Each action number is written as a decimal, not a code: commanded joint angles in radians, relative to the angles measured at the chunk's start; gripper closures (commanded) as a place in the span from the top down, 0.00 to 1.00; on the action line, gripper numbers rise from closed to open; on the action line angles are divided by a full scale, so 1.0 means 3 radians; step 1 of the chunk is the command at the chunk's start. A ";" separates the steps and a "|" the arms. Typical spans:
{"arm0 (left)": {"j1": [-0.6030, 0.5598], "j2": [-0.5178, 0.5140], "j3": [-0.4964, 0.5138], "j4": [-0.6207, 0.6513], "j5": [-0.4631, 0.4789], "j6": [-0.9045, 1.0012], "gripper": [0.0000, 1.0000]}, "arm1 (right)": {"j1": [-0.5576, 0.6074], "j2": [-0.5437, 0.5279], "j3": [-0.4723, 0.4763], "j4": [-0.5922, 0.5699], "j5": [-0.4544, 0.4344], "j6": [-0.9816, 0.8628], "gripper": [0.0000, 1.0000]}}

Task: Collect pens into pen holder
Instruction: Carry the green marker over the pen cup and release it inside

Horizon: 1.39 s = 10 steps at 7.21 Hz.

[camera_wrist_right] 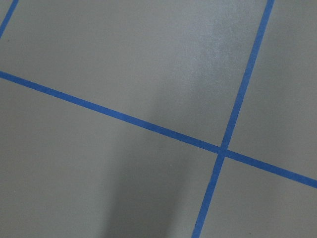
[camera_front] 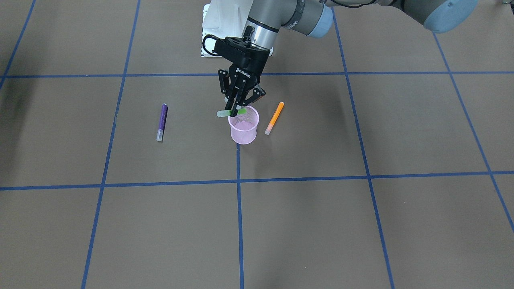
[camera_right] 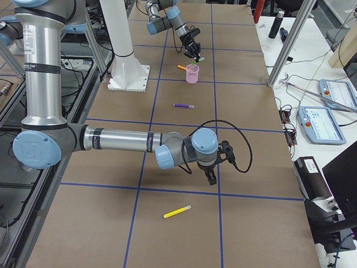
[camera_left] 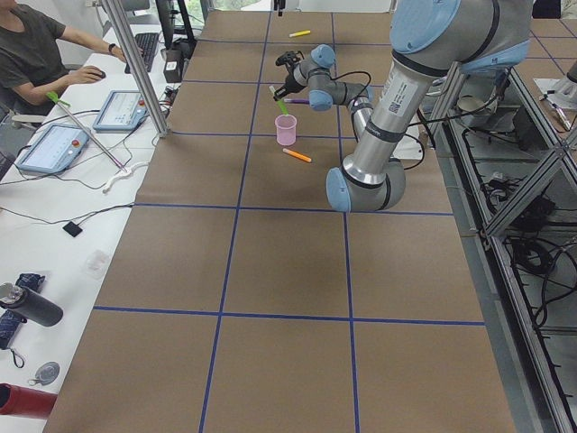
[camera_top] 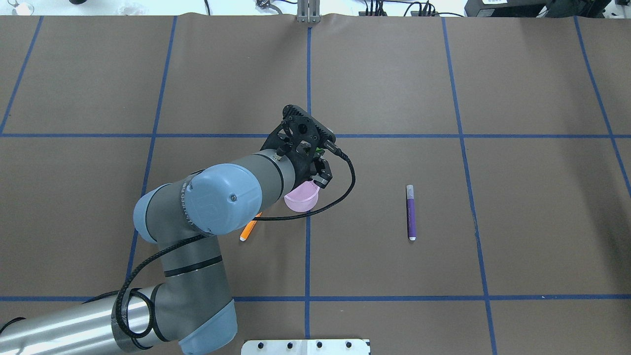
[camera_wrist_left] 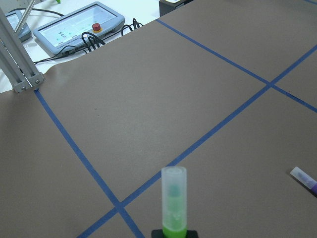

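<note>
1. The left end effector (camera_front: 236, 110) hangs just above the pink wire-mesh pen holder (camera_front: 243, 127), clenched on the green pen (camera_front: 231, 113).
2. The green pen is held tilted, close to level in the front-facing view. Its pale cap end sticks out to one side of the grasp, and its green end lies over the holder's mouth at the rim nearer the robot (whether it touches the mesh, I cannot tell).
3. The pen holder stands upright on the brown table (camera_front: 321, 224), on one of the blue tape lines (camera_front: 239, 208) that cross it.
4. The orange pen (camera_front: 274, 118) lies flat on the table just beside the holder, on the robot's left of it and apart from it.
5. The purple pen (camera_front: 162, 122) lies flat on the table, well apart from the holder on the robot's right.
6. In the left wrist view the green pen's translucent cap juts out over bare table, and one end of the purple pen shows at the edge of that view.
7. The right end effector (camera_right: 212, 177) shows only in the right side view and at the top edge of the left side view, low over the table and far from the holder. I cannot tell whether it is released or clenched.
8. A yellow pen (camera_right: 177, 211) lies flat on the table near the right end effector.
</note>
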 commanded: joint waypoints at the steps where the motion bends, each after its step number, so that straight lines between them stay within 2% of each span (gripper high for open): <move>1: 0.0023 0.0005 0.0129 -0.0086 0.0059 0.0002 0.00 | -0.0002 0.0000 -0.0007 -0.0005 -0.0002 0.0000 1.00; 2: 0.0028 0.0036 0.0134 -0.0091 0.0059 0.0007 0.00 | -0.0013 0.0000 -0.0013 -0.0005 -0.0002 0.0000 1.00; 3: 0.0033 0.0041 0.0155 -0.0086 0.0059 0.0007 0.37 | -0.0023 0.0000 -0.0008 -0.0005 -0.0002 0.0000 1.00; 4: 0.0033 0.0041 0.0160 -0.0091 0.0059 0.0002 0.82 | -0.0063 0.0000 -0.0028 -0.0005 -0.0007 0.0000 1.00; 5: 0.0023 0.0051 0.0129 -0.0091 0.0054 -0.0023 0.99 | -0.0079 0.0000 -0.0048 -0.0005 -0.0022 0.0000 1.00; 6: 0.0003 0.0132 -0.0033 -0.0076 0.0049 -0.0029 0.99 | -0.0084 0.0000 -0.0084 -0.0010 -0.0043 0.0000 0.99; 7: -0.0134 0.0229 -0.0146 -0.0056 0.0023 -0.0029 0.99 | -0.0084 0.0000 -0.0292 -0.0005 -0.0058 -0.0005 0.99; 8: -0.0292 0.0504 -0.0314 -0.0040 -0.0017 -0.0034 0.98 | -0.0084 0.0000 -0.0441 0.0000 -0.0099 -0.0015 0.99; 9: -0.0603 0.0709 -0.0356 -0.0030 -0.0407 -0.0034 0.98 | -0.0084 0.0000 -0.0483 0.0000 -0.0291 -0.0051 0.99; 10: -0.0991 0.0772 -0.0357 0.0157 -0.0963 -0.0150 0.98 | -0.0084 0.0000 -0.0513 -0.0030 -0.0506 -0.0157 0.93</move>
